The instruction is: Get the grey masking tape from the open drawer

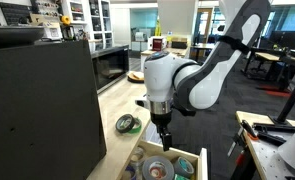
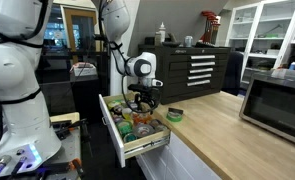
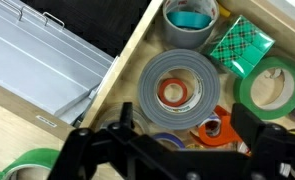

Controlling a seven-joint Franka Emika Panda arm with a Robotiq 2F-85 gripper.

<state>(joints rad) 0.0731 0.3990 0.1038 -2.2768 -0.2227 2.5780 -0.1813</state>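
Observation:
The grey masking tape [image 3: 152,90] lies flat in the open drawer [image 3: 127,62], a thick grey ring with a red and white ring showing inside its centre. In the wrist view my gripper [image 3: 187,135] is open, its two black fingers hanging just above the near side of the roll, not touching it. In both exterior views the gripper [image 1: 164,135] [image 2: 142,101] points straight down over the pale wood drawer [image 1: 200,165] [image 2: 147,146]. The grey roll also shows in an exterior view [image 1: 157,167].
Around the grey roll lie a teal roll [image 3: 190,22], a green patterned box [image 3: 237,45], a green roll [image 3: 272,88] and an orange dispenser [image 3: 225,125]. A dark green-rimmed roll [image 1: 127,123] [image 2: 174,115] sits on the countertop. A microwave [image 2: 277,100] stands on it.

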